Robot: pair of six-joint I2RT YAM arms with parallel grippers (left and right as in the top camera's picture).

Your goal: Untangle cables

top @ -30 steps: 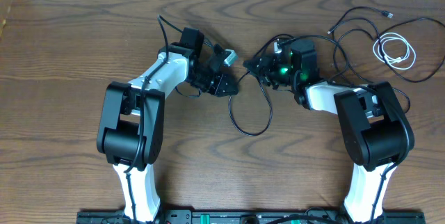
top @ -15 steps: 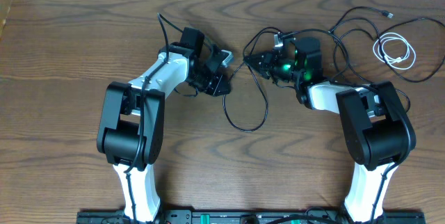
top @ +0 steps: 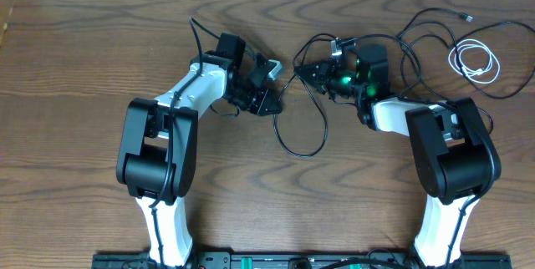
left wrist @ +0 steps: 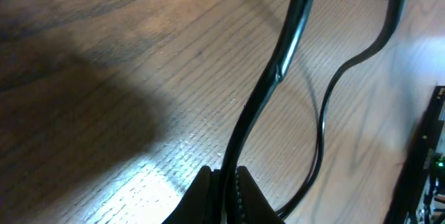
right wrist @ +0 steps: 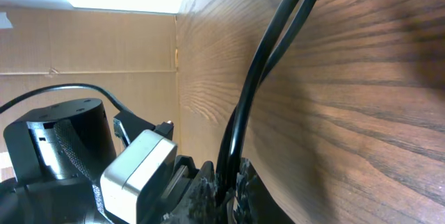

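Overhead, the left gripper [top: 274, 93] and right gripper [top: 311, 72] faced each other at mid-table. A black cable [top: 303, 139] sagged in a loop between them, and the white cable [top: 475, 60] lay coiled far right, well apart.

At the left wrist, the fingers [left wrist: 252, 197] were pinching a single black strand.

At the right wrist, the jaws clamped two strands side by side.

The step looked like drawing this cable free. The next move would call for opening the left gripper.

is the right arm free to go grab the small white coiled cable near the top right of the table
Probably not yet: the right gripper is shut on a thin black cable. The white coiled cable lies uncovered on the wooden table, so after letting go it looks reachable.
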